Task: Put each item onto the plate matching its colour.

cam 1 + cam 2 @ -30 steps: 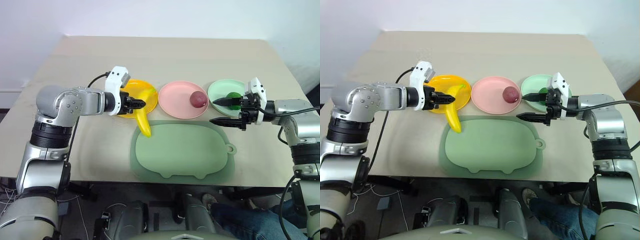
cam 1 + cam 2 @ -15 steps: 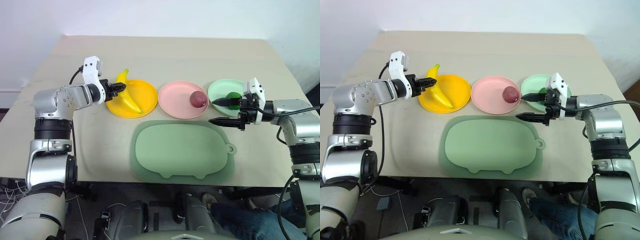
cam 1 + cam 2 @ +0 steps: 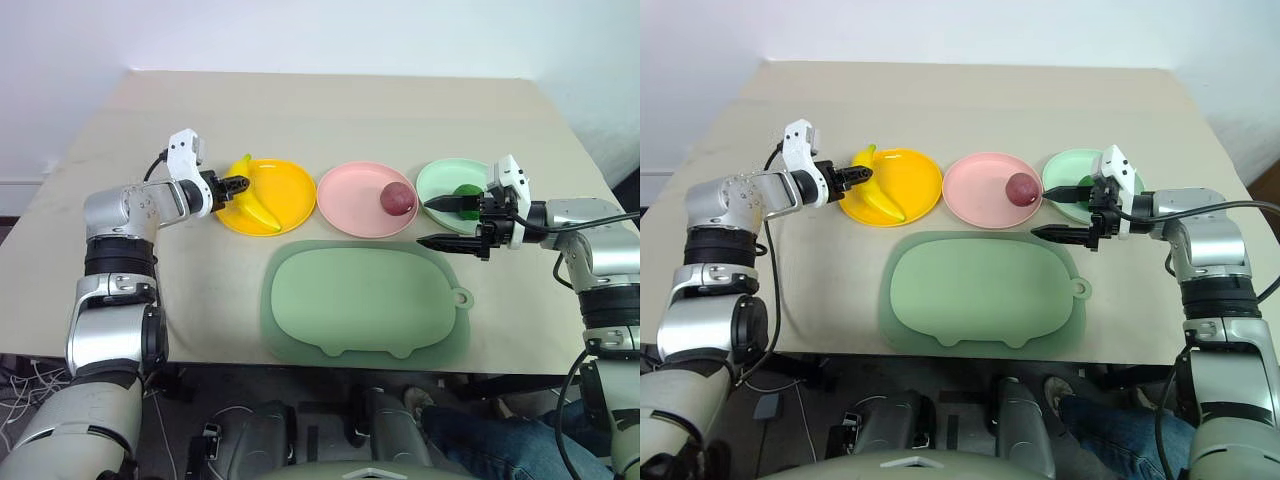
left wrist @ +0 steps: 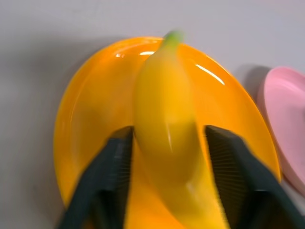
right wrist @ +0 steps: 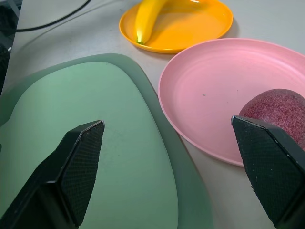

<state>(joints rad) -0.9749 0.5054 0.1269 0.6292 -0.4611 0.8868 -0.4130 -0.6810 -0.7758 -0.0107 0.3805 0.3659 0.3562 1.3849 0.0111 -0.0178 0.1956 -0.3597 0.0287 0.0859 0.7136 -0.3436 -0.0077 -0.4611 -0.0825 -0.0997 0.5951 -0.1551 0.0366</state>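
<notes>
The yellow banana (image 3: pixel 256 203) lies on the yellow-orange plate (image 3: pixel 290 185), along its left side. My left gripper (image 3: pixel 237 184) is at that plate's left rim, open, one finger (image 4: pixel 112 167) on each side of the banana (image 4: pixel 167 109) with a narrow gap. On the pink plate (image 3: pixel 350 205) rests the reddish-purple fruit (image 3: pixel 397 198). The dark green fruit (image 3: pixel 466 191) sits on the mint green plate (image 3: pixel 440 180). My right gripper (image 3: pixel 440 222) hovers open and empty at the green plate's near-left edge.
The large pale green pig-shaped mat (image 3: pixel 365 300) lies in front of the three plates, near the table's front edge. Bare tabletop (image 3: pixel 330 110) stretches behind the plates.
My left gripper carried the banana from the mat's corner to the yellow plate, set it down and opened its fingers. The right arm has not moved.
</notes>
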